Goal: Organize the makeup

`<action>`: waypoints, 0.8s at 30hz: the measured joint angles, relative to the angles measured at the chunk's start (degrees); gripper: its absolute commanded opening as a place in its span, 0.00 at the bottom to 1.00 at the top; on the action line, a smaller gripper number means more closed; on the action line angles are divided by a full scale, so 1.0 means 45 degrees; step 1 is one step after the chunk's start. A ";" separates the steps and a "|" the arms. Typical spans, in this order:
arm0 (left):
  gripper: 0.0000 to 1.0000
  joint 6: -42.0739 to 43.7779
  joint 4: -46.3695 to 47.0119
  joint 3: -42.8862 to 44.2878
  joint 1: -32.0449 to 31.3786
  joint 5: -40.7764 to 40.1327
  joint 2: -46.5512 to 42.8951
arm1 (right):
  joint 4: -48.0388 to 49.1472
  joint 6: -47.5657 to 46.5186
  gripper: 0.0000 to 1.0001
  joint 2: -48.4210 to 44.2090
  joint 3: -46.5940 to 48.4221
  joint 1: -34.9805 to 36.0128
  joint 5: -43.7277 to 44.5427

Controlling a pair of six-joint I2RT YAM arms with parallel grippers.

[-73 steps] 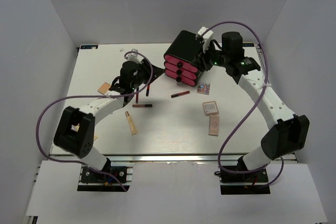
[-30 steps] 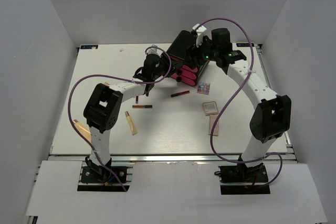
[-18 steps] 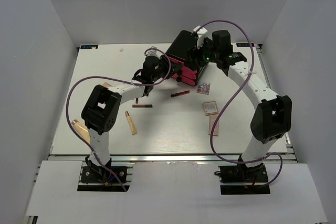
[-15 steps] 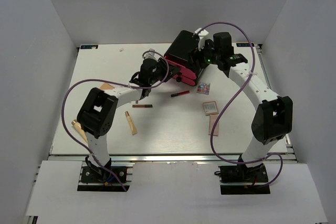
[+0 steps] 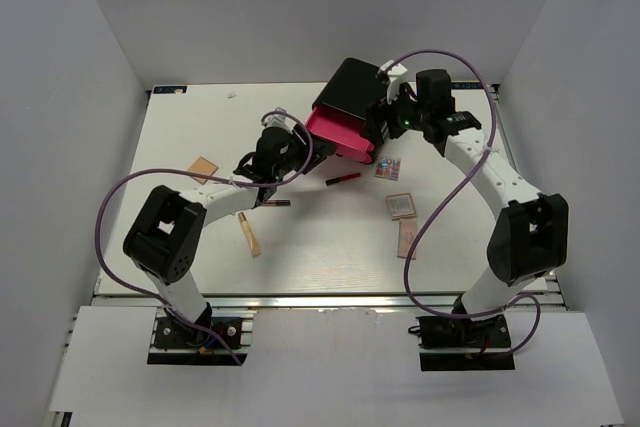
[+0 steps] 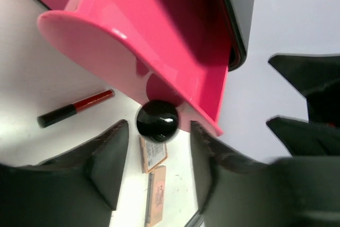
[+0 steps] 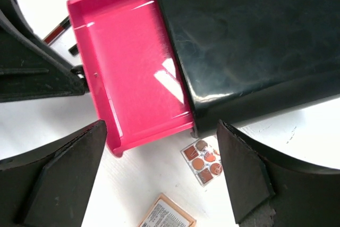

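Note:
The black box [image 5: 351, 89] stands at the back, with its top pink drawer [image 5: 336, 132] pulled out and empty. My left gripper [image 5: 287, 150] is open, its fingertips on either side of the drawer's black knob [image 6: 158, 121]. My right gripper [image 5: 386, 119] is open wide at the box's right front corner. The makeup on the table is a red stick [image 5: 343, 177], a dark stick [image 5: 272, 203], a beige tube [image 5: 249, 234], a beige palette [image 5: 203, 168], a small colour palette [image 5: 389, 168], a square palette [image 5: 401, 206] and a long palette [image 5: 407, 239].
Two more pink drawers sit shut under the open one. The right wrist view shows the open drawer [image 7: 133, 62], the box top [image 7: 239, 41] and the small palette [image 7: 203, 160] just below the box corner. White walls surround the table.
The top pink drawer has slid out of the box toward the front left, and my left gripper has drawn back with its knob. The right gripper has stayed at the box's right side.

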 measured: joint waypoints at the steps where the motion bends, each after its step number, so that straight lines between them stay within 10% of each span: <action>1: 0.68 0.0068 -0.0141 0.0005 0.0000 -0.0083 -0.0078 | 0.0000 -0.0019 0.89 -0.0078 -0.0073 -0.0010 -0.0058; 4: 0.84 0.0282 -0.0899 0.0015 0.0000 -0.0393 -0.0602 | -0.0185 -0.0272 0.89 -0.0398 -0.0204 -0.0015 -0.0418; 10: 0.79 0.0947 -0.3065 -0.0010 0.0000 -0.1671 -0.3191 | -0.0656 -0.2390 0.89 -0.2030 -0.1292 -0.0044 -0.2739; 16: 0.13 0.1491 -0.5357 -0.0325 0.0044 -0.3672 -0.5858 | -0.1763 -0.6037 0.76 -0.3721 -0.2764 0.0350 -0.5561; 19: 0.03 0.1710 -0.7130 -0.0432 0.0588 -0.4240 -0.6295 | -0.2667 -0.7334 0.38 -0.3356 -0.2667 0.1365 -0.5824; 20: 0.04 0.1787 -0.7762 -0.0432 0.1132 -0.4148 -0.6266 | -0.2948 -0.7611 0.12 -0.3109 -0.2603 0.1841 -0.5765; 21: 0.19 0.1957 -0.8320 -0.0442 0.2040 -0.3793 -0.6149 | -0.3118 -0.7679 0.10 -0.2856 -0.2560 0.2380 -0.5595; 24: 0.68 0.2793 -0.9593 -0.0612 0.5474 -0.2754 -0.5459 | -0.3041 -0.6630 0.36 -0.2205 -0.2565 0.4056 -0.4444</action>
